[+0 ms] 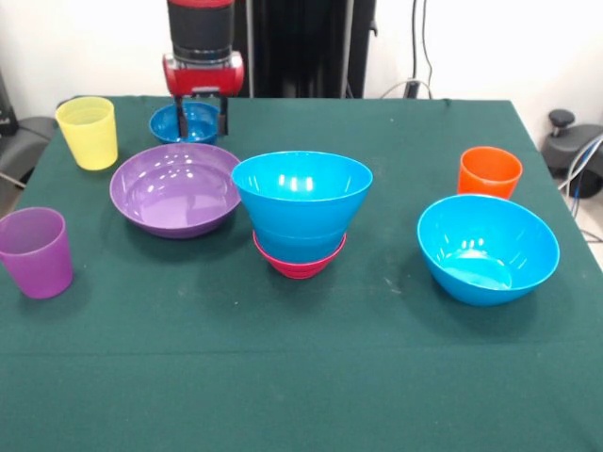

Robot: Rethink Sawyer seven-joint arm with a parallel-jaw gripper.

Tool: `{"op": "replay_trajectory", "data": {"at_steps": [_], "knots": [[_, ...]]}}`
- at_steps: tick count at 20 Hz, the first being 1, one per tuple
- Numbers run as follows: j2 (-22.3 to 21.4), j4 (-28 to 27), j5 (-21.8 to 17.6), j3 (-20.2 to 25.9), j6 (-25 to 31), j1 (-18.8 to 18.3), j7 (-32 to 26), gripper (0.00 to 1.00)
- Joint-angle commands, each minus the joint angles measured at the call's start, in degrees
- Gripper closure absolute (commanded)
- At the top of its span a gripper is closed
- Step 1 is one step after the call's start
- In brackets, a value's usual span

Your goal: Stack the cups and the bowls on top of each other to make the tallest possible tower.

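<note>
The gripper (199, 115) hung over the small blue bowl (185, 122) at the table's (301, 377) far edge, its fingers spread on either side of the rim, gripping nothing. The tower (301, 218), blue bowls nested on a magenta bowl (298, 264), stood mid-table beside the purple bowl (175, 189).

Three cups (88, 132); five bowls (175, 188), three of them blue.

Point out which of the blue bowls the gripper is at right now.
The small blue bowl at the table's far edge, behind the purple bowl: the gripper hangs right at it. The other blue bowls sit apart, one stacked on the magenta bowl, one by the orange cup.
</note>
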Motion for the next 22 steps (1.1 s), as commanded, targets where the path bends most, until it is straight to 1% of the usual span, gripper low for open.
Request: {"op": "replay_trajectory", "data": {"at_steps": [1, 2, 4, 7, 8, 12, 15, 16, 19, 21, 22], "knots": [[-8.6, 7.7, 4.7, 2.5, 0.4, -2.5, -8.4, 0.0], [-9.4, 8.6, 5.7, 3.0, 0.9, -3.2, -9.1, 0.0], [-10.2, 9.9, 6.4, 3.4, 0.9, -4.2, -9.5, 0.0], [-9.9, 10.3, 5.3, 2.9, 0.2, -3.9, -8.3, 0.0], [-9.0, 10.0, 4.6, 2.6, 0.0, -3.5, -7.7, 0.0], [-5.8, 8.3, 0.2, -0.1, -1.9, -0.6, -3.0, 0.0], [-3.1, 6.9, -4.2, -3.7, -4.9, 2.6, 2.3, 0.0], [-2.8, 6.6, -5.6, -4.9, -5.9, 3.6, 3.9, 0.0], [-1.9, 6.0, -7.5, -7.9, -8.1, 6.9, 7.6, 0.0], [-1.2, 5.4, -8.0, -9.8, -9.5, 9.0, 9.3, 0.0], [-0.9, 5.1, -7.7, -10.3, -9.8, 9.6, 9.3, 0.0]]}}
